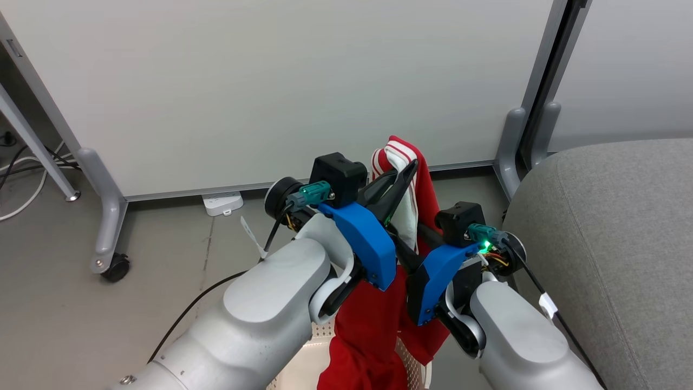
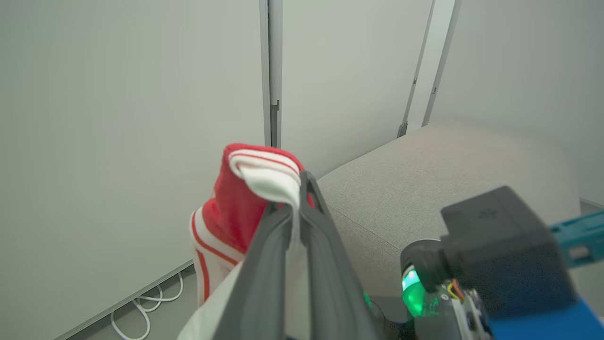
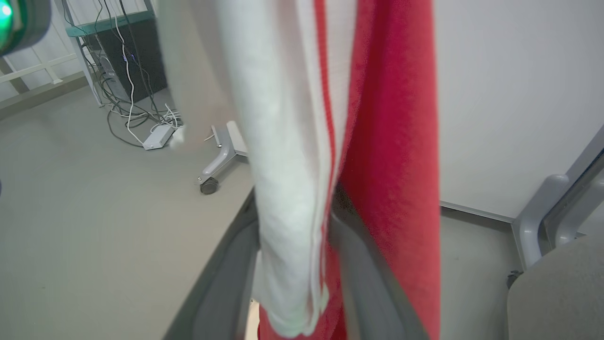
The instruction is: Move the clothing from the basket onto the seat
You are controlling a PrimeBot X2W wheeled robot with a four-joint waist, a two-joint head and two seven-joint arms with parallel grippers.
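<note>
A red garment with white panels and stripes hangs lifted in the air, its lower part trailing down into the cream basket at the bottom edge. My left gripper is shut on the garment's top fold, with both fingers pressed together on it. Lower and to the right, my right gripper is closing around the hanging cloth. Its fingers flank the cloth, and the tips are hidden by it. The grey seat lies just right of both arms.
White partition panels on grey wheeled legs stand close behind. A power strip and a black cable lie on the grey floor. A computer tower with tangled cables stands farther off. The seat's rounded corner is near the grippers.
</note>
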